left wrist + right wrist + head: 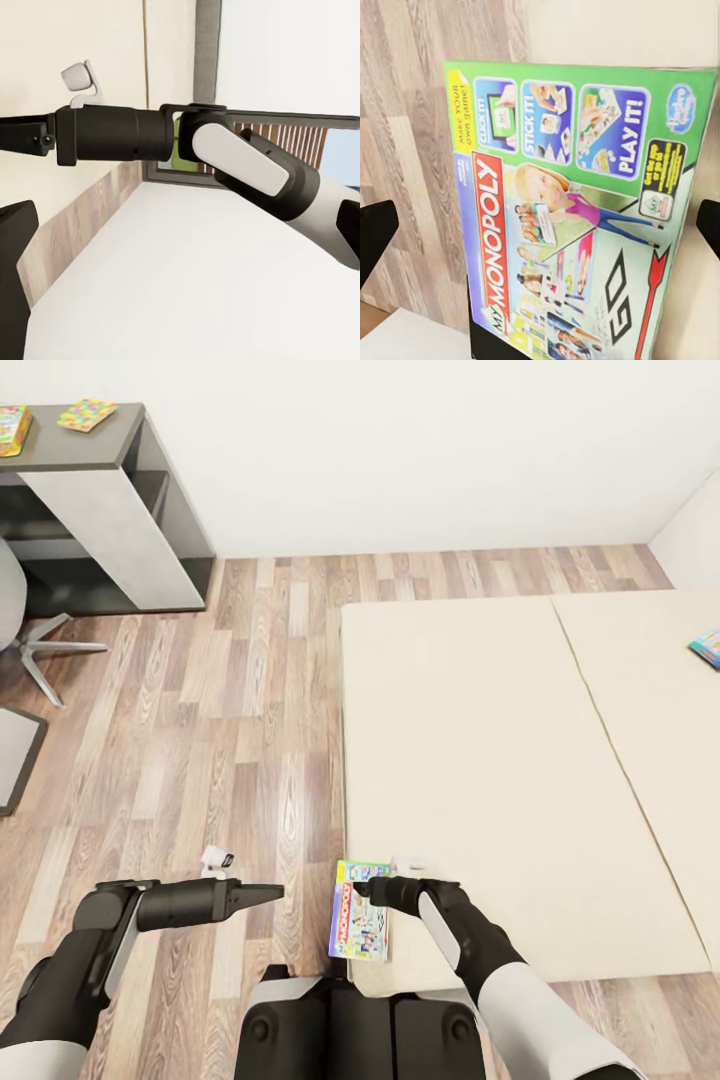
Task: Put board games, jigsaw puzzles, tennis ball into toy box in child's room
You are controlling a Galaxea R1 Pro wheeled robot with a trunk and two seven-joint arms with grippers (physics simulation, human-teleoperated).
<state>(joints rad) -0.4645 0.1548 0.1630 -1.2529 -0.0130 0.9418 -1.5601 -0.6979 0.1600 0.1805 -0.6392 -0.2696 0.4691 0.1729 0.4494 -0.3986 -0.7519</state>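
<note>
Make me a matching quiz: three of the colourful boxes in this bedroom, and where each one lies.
Things:
1. green Monopoly board game box
2. small blue-green flat box
3. bright multicoloured jigsaw puzzle box

Places:
A. on the dark grey desk top
B. at the far right edge of the beige mattress
C. at the mattress's near corner, by the right pincer

Pairs: 1-C, 2-B, 3-A.

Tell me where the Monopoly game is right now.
In the head view, the Monopoly box sits at the bed's near left corner, overhanging the wood floor, with the right gripper at it.
</note>
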